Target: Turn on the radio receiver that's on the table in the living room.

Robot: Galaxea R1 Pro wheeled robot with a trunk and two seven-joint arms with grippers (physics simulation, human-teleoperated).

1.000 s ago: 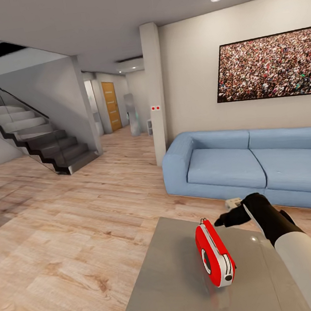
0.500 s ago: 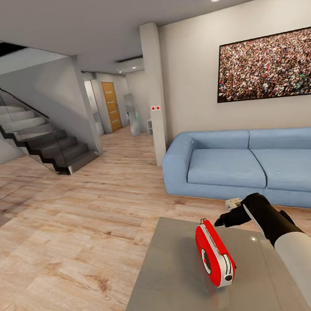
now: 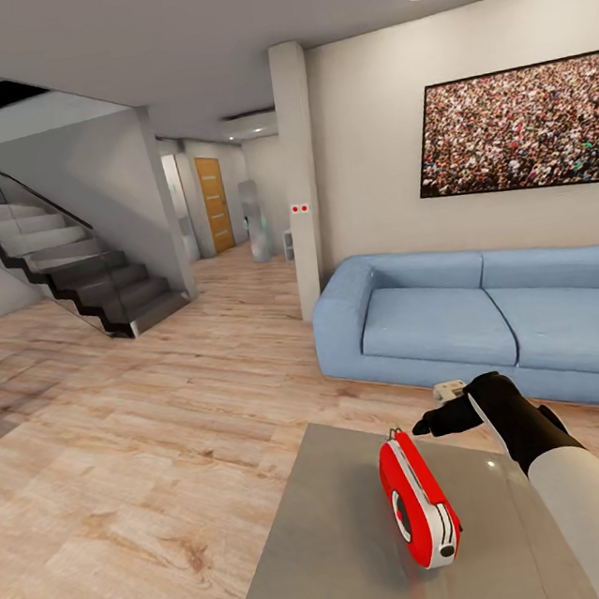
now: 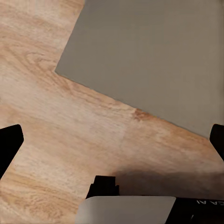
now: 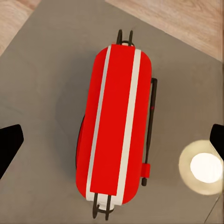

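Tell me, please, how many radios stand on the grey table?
1. The radio receiver stands on the table, near its far end, below the right gripper. In the right wrist view it shows from above. The table's near part is out of view.

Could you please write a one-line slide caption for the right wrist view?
Looking down between open jaws at the red radio standing on the grey table, untouched.

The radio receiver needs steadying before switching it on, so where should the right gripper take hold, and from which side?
Probably from above, across the narrow body. The radio receiver stands on edge on the table, and the right gripper hovers over its slim red top with fingertips spread either side. Closing on the two broad faces at mid-length looks steadier than the thin handle.
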